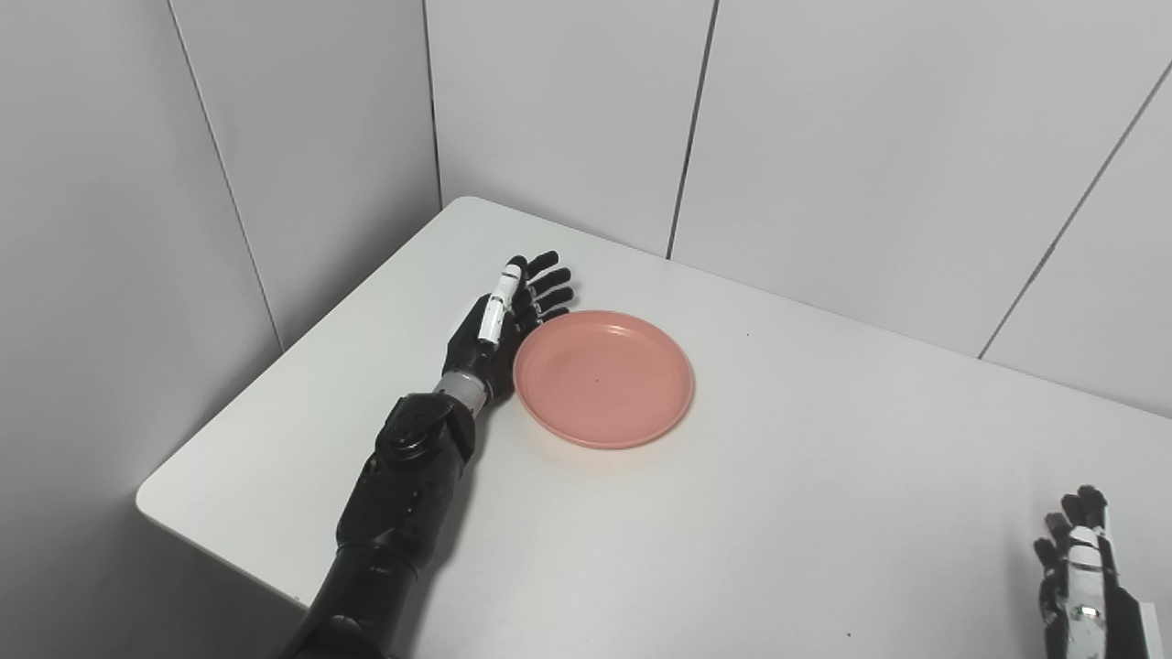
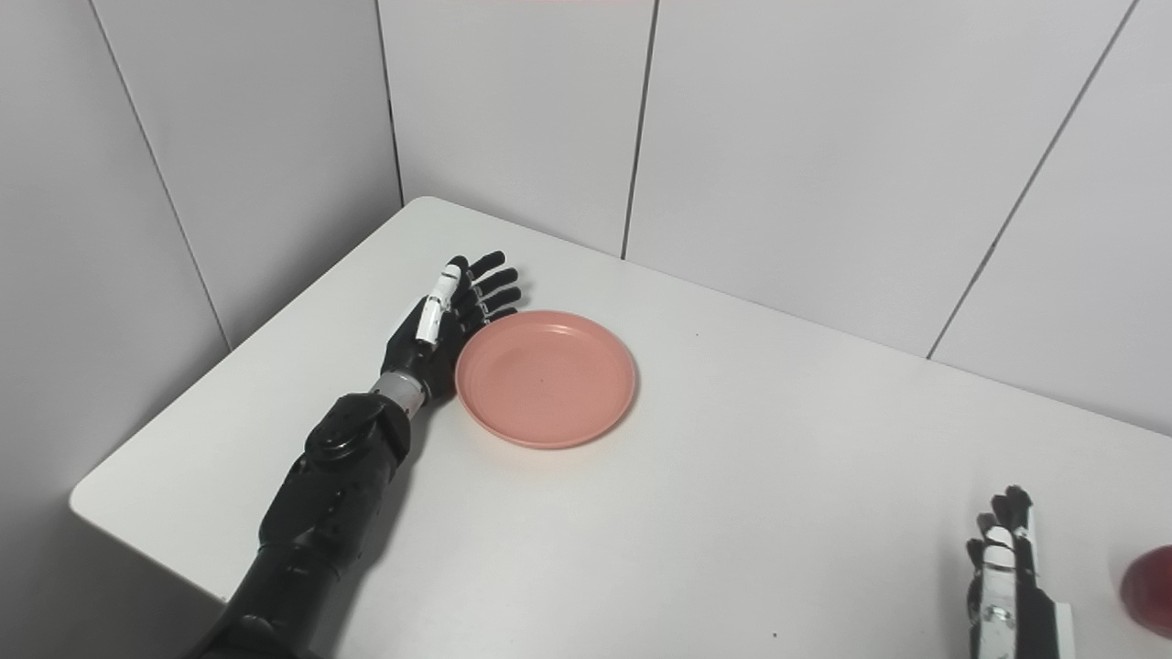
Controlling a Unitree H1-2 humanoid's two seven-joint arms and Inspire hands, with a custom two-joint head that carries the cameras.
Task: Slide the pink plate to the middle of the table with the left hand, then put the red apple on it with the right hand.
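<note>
Left hand (image 1: 502, 320) flat beside pink plate (image 1: 603, 377), fingers spread, touching its left rim, mid-frame. Right hand (image 2: 1007, 572) lower right, fingers loosely apart, empty. Red apple (image 2: 1149, 590) just right of it.

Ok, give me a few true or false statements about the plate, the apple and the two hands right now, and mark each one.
1. The left hand lies open beside the plate, against its left rim. True.
2. The apple sits on the plate. False: the plate holds nothing; the apple is at the right edge of the right eye view, on the table.
3. The right hand holds the apple. False: it holds nothing, and the apple lies to its right.
4. The plate is upright, hollow side up. True.
5. The left hand lies on the plate's right side. False: it is on the left side.
</note>
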